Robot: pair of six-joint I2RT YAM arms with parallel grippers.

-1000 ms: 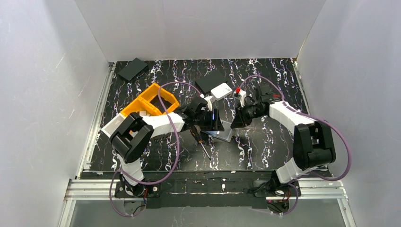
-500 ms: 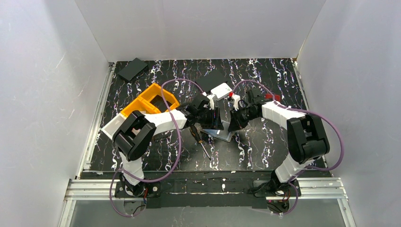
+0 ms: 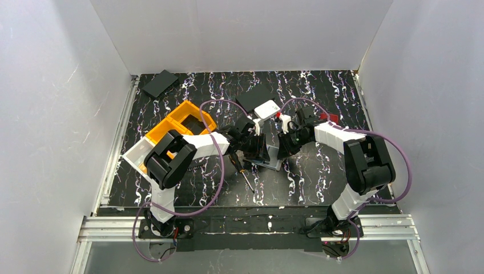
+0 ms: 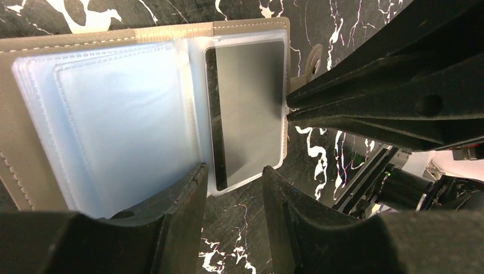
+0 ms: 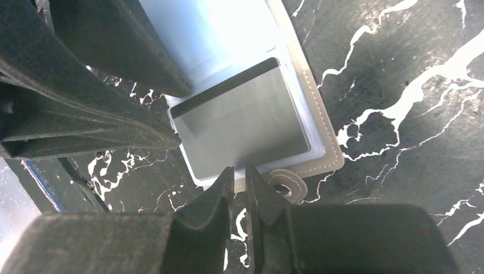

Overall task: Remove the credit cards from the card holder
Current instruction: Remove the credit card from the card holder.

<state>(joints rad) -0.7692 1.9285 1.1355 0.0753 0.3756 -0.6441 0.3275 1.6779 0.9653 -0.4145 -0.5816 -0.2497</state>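
- Here, the left gripper is held partly open, with one finger set on either side of one edge of a clear sleeve; nothing is seen to be clamped.
- The right gripper is drawn nearly closed, and its tips are brought to the sleeve's edge just beside the snap tab (whether anything is pinched cannot be told).
- A grey credit card with a dark stripe is seen inside that sleeve, between the two grippers.
- The card holder is laid open and flat, pale blue sleeves upward, about the middle of the worktop.
- A screwdriver is seen just beside the holder, toward the near edge.
- A white box is placed toward the far edge, an orange bin toward the left edge, and a flat black rectangle in the far left corner.
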